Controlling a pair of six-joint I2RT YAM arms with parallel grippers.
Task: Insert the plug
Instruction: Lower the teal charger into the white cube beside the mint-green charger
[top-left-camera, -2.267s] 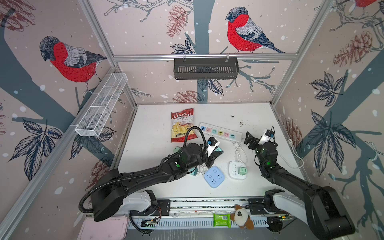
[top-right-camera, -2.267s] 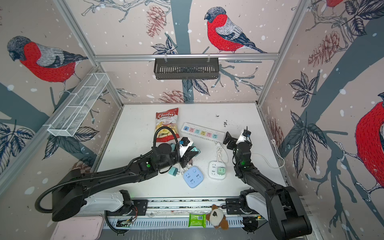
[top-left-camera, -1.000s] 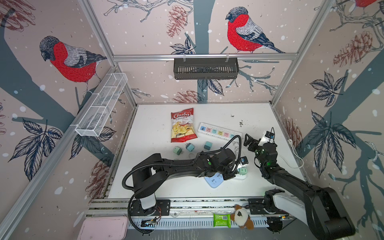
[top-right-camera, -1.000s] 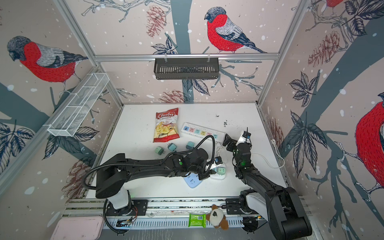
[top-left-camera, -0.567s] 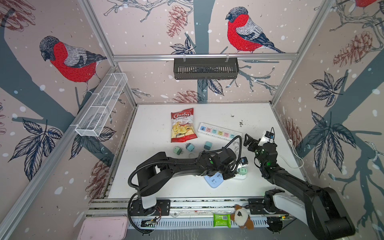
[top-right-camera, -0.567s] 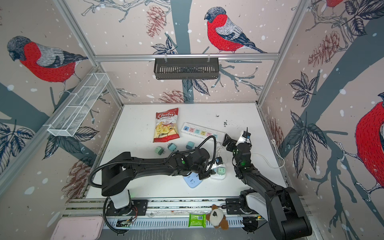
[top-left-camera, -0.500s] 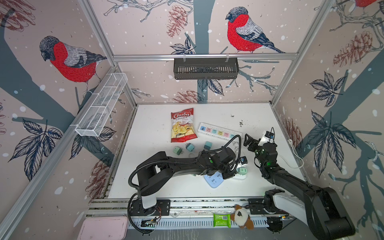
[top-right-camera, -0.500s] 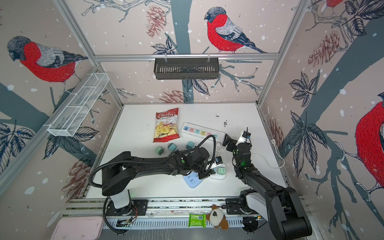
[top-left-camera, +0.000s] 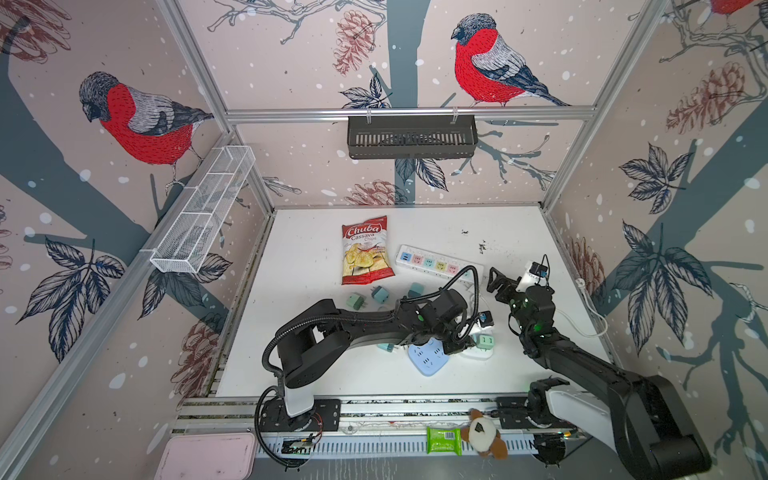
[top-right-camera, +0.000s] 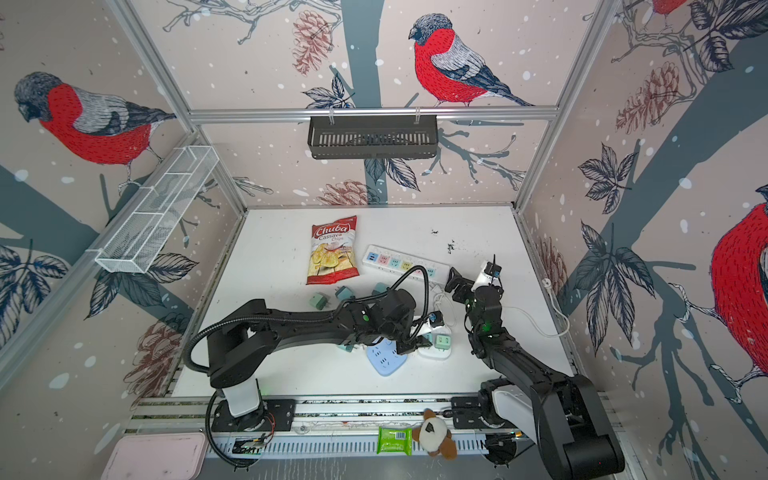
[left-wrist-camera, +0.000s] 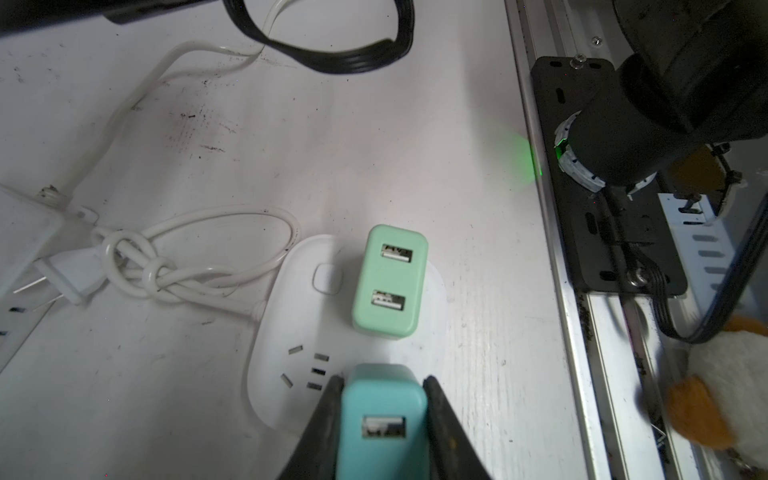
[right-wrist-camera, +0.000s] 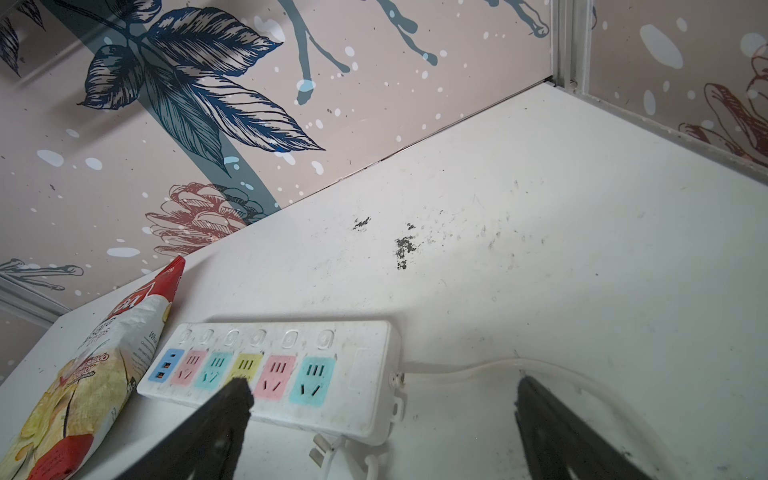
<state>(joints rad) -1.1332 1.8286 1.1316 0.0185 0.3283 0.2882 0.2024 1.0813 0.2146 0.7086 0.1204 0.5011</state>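
**Plug, teal, one USB port: gripped over the white socket block, not yet seated**

- **Item:** plug (left-wrist-camera: 380, 419), teal body, its USB port facing the left wrist camera.
- **Location:** pinched across its sides by the left gripper (left-wrist-camera: 382, 380), whose jaws are clamped tight on the body. It hangs over the white socket block (left-wrist-camera: 291, 299), next to the free slots (left-wrist-camera: 312, 371). The prongs are hidden under the body, so contact with the block cannot be told.
- **Neighbours:** mint charger (left-wrist-camera: 390, 282), already seated in the same block, just beside the plug. A knotted white cord (left-wrist-camera: 166, 266) lies alongside.
- **Right gripper** (right-wrist-camera: 382, 386): jaws spread wide, holding nothing, raised near the long power strip (right-wrist-camera: 270, 370).
- **Handling notes (judgement):**
  - The plug appears to sit to one side of the free slots, so it probably needs to come across over them first.
  - The body should stay square to the block, and the press should go straight down.
  - Nothing holds the block down, so a slanted push would likely skid or tip it.
  - The plug should stay clear of the mint charger.
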